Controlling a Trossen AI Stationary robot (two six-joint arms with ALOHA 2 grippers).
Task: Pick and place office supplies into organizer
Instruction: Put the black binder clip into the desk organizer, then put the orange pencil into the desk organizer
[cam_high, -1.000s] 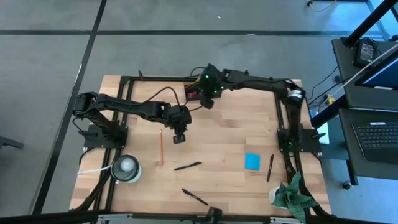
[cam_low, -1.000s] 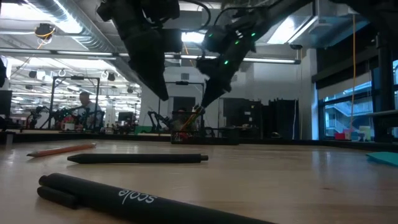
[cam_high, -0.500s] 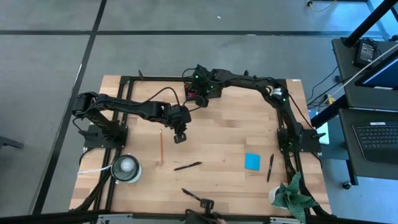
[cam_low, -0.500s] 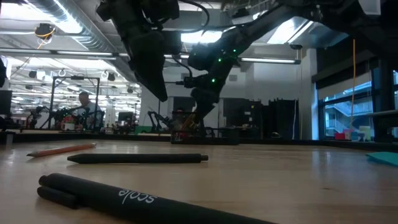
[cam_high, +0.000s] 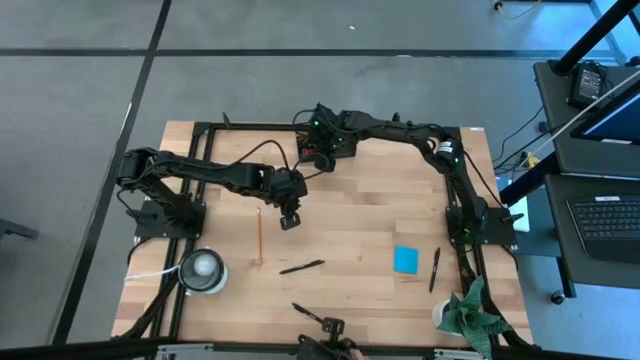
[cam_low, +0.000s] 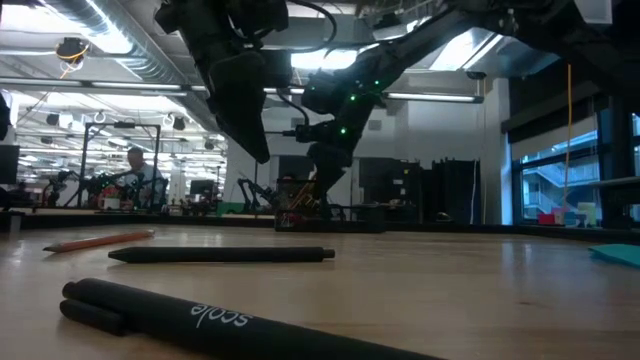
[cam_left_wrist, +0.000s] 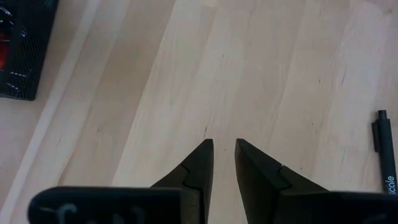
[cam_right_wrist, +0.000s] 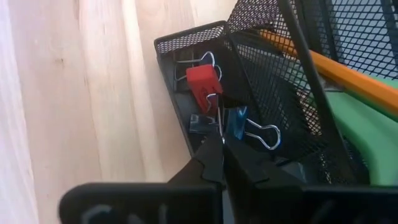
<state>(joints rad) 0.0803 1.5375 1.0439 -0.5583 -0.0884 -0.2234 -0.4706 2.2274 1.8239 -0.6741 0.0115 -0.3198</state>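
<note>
High view: right gripper (cam_high: 322, 160) over organizer (cam_high: 309, 152); pens (cam_high: 301, 267), pencil (cam_high: 259, 236), pad (cam_high: 406, 259) lie loose.

Right wrist view: fingers clenched above clips (cam_right_wrist: 261, 134); snagging mesh could drag the organizer.

Left wrist view: left gripper (cam_left_wrist: 224, 149) slightly parted, empty.

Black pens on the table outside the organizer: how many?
3: one pen mid-table right of the pencil, one at the near edge, one right of the blue note pad. Others may be hidden.

- Both arms are dark, jointed, with black cables looping along them.
- The right arm (cam_high: 400, 128) carries small green lights just behind its claw.
- The left gripper (cam_left_wrist: 224, 155) has black, tapering, pointed fingers.
</note>
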